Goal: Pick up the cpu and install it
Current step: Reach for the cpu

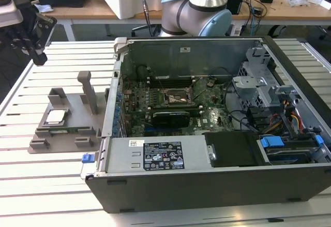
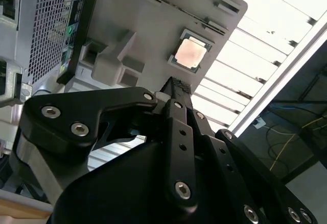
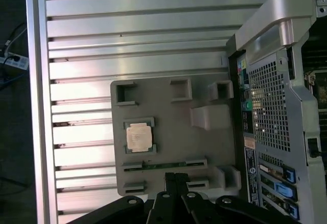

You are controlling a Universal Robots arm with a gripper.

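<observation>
1. Hovering above the table at the exterior view's left, the black metal two-fingered claw point(image 1: 40, 57) has its fingers pressed together and holds nothing; both wrist views show them side by side.
2. Lower down and well apart from it, the small flat square cpu with the silvery-grey metal top point(image 1: 56, 116) lies flat in a square recess of the grey plastic holder tray point(image 1: 77, 131).
3. That tray rests on the white slatted metal table point(image 1: 46, 180), just beside the open dark-grey computer case point(image 1: 207, 191).
4. Inside the case, the black-framed motherboard socket point(image 1: 176, 99) sits well apart from both claw and cpu.
5. Behind the case stands the arm's silver and pale-blue joint point(image 1: 199, 10).
</observation>
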